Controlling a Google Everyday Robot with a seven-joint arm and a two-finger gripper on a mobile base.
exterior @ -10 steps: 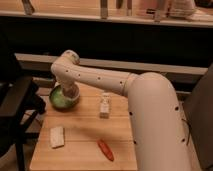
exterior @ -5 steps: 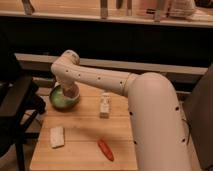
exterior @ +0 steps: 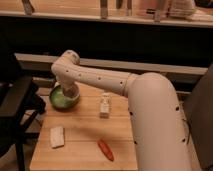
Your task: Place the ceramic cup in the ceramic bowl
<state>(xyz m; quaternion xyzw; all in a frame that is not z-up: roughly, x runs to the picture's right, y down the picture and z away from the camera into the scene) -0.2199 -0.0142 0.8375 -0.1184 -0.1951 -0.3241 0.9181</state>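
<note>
While above bowl (exterior: 61, 101), end effector (exterior: 69, 93); wooden table (exterior: 85, 135).

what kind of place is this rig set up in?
Probably an office kitchenette or café corner. A small wooden table stands below a long counter ledge, with a dark chair alongside. The gripper is over the green ceramic bowl; a white bottle, pale block and orange-red carrot-like object sit nearby.

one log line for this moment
end effector: over ceramic bowl | ceramic cup: hidden | bottle, block, orange item: on table
</note>
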